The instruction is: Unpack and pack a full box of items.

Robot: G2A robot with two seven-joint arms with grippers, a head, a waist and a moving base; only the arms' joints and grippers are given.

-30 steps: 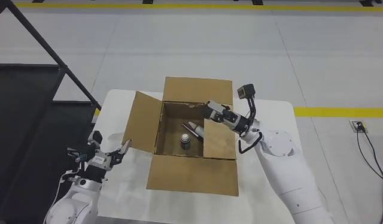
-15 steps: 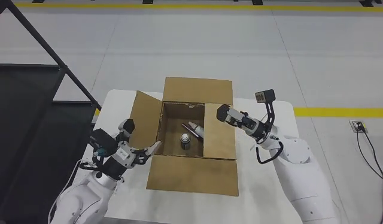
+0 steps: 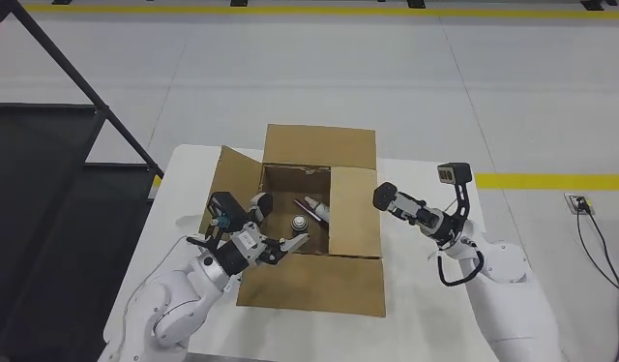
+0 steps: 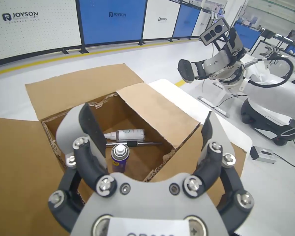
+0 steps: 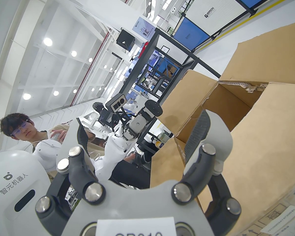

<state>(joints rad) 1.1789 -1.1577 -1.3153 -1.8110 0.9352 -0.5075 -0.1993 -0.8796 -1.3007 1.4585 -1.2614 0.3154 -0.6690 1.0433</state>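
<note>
Left gripper (image 4: 147, 121) hangs spread wide and empty over the near-left rim of the box (image 3: 309, 285)! The spray can (image 4: 120, 157) stands on the box floor just to its right and below, long axis vertical, cap up. The left arm looks nearer. Right gripper (image 5: 140, 122), also spread and empty, sits outside the right flap.

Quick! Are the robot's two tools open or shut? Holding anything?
Left tool: open, holding nothing, by the box.
Right tool: open, holding nothing.
</note>
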